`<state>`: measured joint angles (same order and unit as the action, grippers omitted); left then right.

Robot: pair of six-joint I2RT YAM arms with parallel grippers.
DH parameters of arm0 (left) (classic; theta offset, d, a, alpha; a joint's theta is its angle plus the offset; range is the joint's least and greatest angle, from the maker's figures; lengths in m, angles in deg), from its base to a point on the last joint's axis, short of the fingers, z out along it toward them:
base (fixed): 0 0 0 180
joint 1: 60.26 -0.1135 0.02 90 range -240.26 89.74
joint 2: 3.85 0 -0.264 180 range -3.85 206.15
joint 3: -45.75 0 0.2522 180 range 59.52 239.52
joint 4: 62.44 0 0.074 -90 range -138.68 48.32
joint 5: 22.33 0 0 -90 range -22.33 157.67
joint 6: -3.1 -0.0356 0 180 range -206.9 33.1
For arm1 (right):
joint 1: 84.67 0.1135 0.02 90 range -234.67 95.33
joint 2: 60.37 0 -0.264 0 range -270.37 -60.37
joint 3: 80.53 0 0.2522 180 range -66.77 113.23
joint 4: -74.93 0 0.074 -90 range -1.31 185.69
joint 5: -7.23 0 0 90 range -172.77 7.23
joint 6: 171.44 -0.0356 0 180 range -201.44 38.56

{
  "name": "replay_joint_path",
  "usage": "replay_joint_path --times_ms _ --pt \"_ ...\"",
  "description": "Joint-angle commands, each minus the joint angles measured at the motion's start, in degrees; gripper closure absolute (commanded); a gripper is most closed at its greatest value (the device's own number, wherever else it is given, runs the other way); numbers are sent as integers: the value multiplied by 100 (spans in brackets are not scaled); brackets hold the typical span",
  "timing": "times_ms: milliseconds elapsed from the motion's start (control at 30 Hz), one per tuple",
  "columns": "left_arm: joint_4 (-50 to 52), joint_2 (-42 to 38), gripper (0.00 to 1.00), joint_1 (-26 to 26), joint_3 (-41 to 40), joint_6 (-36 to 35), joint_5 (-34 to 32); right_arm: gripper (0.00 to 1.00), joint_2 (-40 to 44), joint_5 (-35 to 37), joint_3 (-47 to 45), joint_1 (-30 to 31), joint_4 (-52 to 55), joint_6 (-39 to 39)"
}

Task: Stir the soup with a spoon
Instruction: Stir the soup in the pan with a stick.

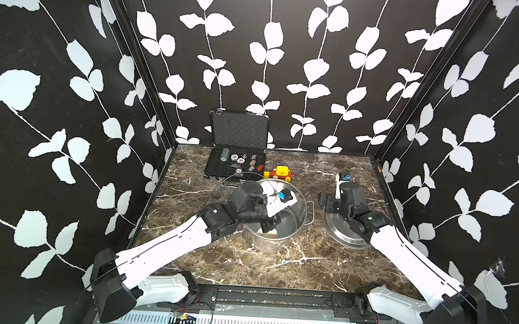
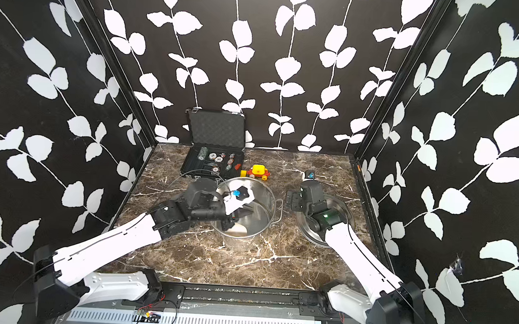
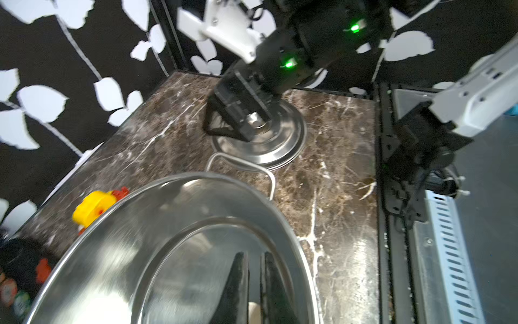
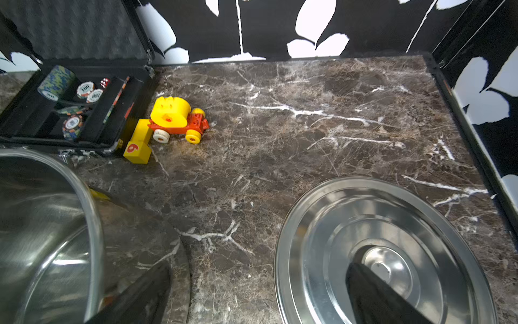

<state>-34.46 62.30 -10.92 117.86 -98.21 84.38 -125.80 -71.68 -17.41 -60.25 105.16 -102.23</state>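
Marble table [image 1: 277, 261]; left hand [image 3: 253, 259] above pot [image 1: 293, 222], tight on a mostly hidden spoon [image 3: 253, 312]; right hand [image 4: 259, 268] wide over lid [image 4: 322, 224]

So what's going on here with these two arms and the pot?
The left gripper is above the steel pot, shut on a whitish spoon, apparently to stir; no liquid shows. The right gripper is open above the lid, which lies flat on the table beside the pot.
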Motion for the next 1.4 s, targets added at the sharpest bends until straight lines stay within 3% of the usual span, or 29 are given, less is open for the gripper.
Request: replay_joint_path --times_ms 0,133,267,400,533,633,867,1167,1367 --pt "-688 -329 100 -440 -355 428 -99 1 -33 -85 190 -16 -159 -75" --pt "-1047 -346 100 -849 -518 620 -167 1 -24 -64 205 -24 -157 -65" --pt "-1386 -151 100 -1162 -431 787 -774 1 22 -38 218 -13 -151 -40" --pt "-1286 264 100 -1255 -11 639 -1403 1 62 -19 212 -18 -146 -18" --pt "-996 768 100 -1394 489 621 -1542 1 101 47 201 -18 -75 64" --pt "-1214 1048 100 -1392 701 611 -1237 1 182 134 115 -21 -88 92" --pt "-1147 2274 100 -1299 1937 756 250 1 291 149 -40 -19 -158 38" --pt "-437 3244 100 -367 3130 221 623 1 518 150 -164 -17 -195 -82" --pt "107 3125 100 131 3076 -198 770 1 590 219 -236 -17 -228 -99"
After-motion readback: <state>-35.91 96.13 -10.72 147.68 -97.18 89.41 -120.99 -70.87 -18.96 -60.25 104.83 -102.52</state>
